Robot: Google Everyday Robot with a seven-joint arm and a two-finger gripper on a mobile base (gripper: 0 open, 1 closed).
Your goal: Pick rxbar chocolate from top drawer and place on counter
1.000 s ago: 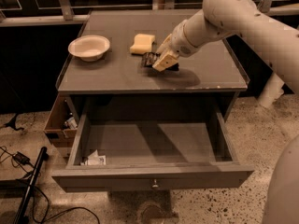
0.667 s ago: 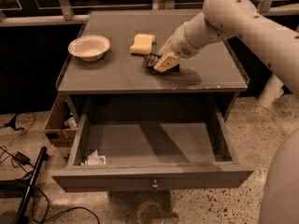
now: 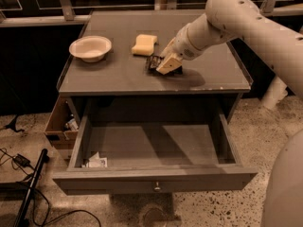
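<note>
End effector (image 3: 160,67) unmoved, low on the counter surface (image 3: 118,77); rxbar chocolate (image 3: 151,62) at its tip. Placement judged nearly complete; grip state cannot be told.

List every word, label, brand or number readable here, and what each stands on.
No text can be read anywhere.
Small black wrapped bar, at the gripper on the grey counter: lettering too blurred.
Crumpled white paper scrap in the open grey drawer: marks too small.
Brown cardboard box at left: items inside unreadable.
</note>
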